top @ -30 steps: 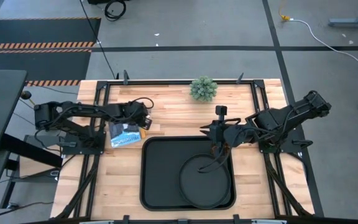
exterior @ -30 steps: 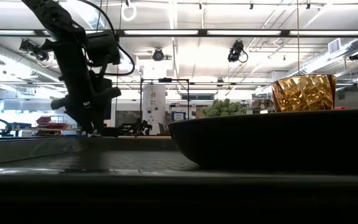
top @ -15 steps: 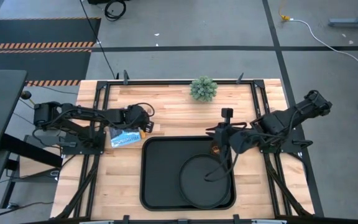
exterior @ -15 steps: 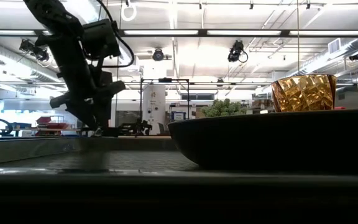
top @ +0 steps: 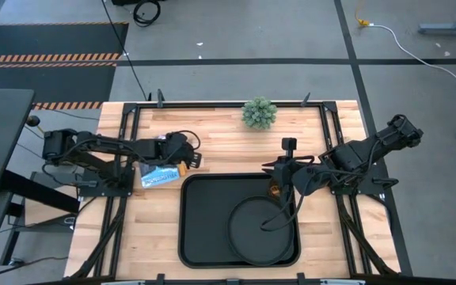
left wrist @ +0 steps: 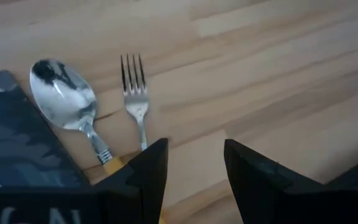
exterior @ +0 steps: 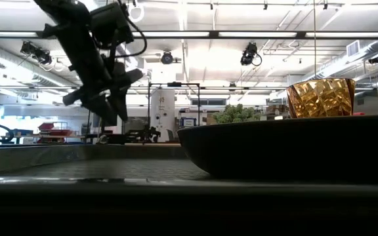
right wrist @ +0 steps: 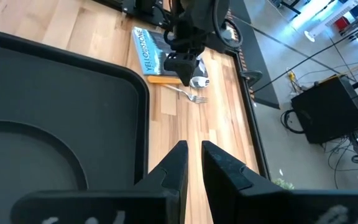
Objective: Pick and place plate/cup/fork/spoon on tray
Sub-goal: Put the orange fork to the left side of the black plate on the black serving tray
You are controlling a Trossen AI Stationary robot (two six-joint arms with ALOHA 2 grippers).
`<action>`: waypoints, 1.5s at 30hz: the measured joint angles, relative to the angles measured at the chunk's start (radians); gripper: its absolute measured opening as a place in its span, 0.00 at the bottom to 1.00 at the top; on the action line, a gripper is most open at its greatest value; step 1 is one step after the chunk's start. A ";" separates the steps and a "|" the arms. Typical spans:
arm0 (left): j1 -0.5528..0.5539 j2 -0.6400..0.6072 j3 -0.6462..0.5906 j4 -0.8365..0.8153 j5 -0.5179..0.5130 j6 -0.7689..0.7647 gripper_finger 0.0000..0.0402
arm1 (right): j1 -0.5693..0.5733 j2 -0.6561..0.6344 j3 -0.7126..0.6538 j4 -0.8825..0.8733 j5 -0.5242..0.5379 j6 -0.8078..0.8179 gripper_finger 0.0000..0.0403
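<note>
Currently, the large black rectangular tray (top: 204, 218) with rounded corners lies on the light wooden table (top: 220, 134) near its front edge. The round black plate (top: 248, 233) with a raised rim sits inside the tray, in the corner nearest the right arm. The small amber-brown glass cup (top: 275, 190) stands on the tray by its rim, just beyond the plate on the side toward the right arm; in the low view the cup (exterior: 320, 98) shows above the plate's dark rim (exterior: 287, 147).

The left gripper (top: 190, 158) hangs over the bare table beside the tray's far left corner. Its fingers (left wrist: 151, 174) stand apart with bare wood between them and nothing held. The small fork (left wrist: 135, 93) with silver tines and an orange handle lies on the wood just ahead of those fingers. The small spoon (left wrist: 64, 99) with a silver oval bowl and an orange handle lies just beside the fork, apart from it. A flat blue-grey printed packet (top: 161, 174) lies next to the spoon.

The right gripper (top: 279, 172) is at the tray's far right edge, near the cup. Its fingers (right wrist: 176, 165) stand close together with a narrow gap, empty.

A small green potted plant (top: 259, 113) stands at the table's far edge.
</note>
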 joint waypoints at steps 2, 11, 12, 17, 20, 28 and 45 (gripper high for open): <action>0.001 0.000 0.011 -0.014 -0.006 0.002 0.41 | 0.000 0.000 0.000 0.000 -0.001 -0.004 0.13; 0.089 0.050 0.010 -0.046 0.078 0.070 0.41 | 0.000 0.000 0.000 0.008 -0.004 0.001 0.13; 0.098 0.069 0.010 -0.028 0.095 0.083 0.41 | 0.000 0.000 0.000 0.008 -0.005 0.002 0.13; 0.136 0.148 0.010 0.002 0.131 0.157 0.41 | 0.000 0.000 0.000 0.013 -0.018 0.001 0.13; 0.154 0.178 0.010 -0.004 0.132 0.169 0.41 | 0.000 0.000 0.000 0.014 -0.024 -0.001 0.13; 0.203 0.217 0.010 0.005 0.191 0.235 0.41 | 0.000 0.000 0.000 0.021 -0.029 -0.005 0.13; 0.256 0.217 0.010 0.007 0.287 0.310 0.28 | 0.000 0.000 0.000 0.029 -0.030 -0.017 0.13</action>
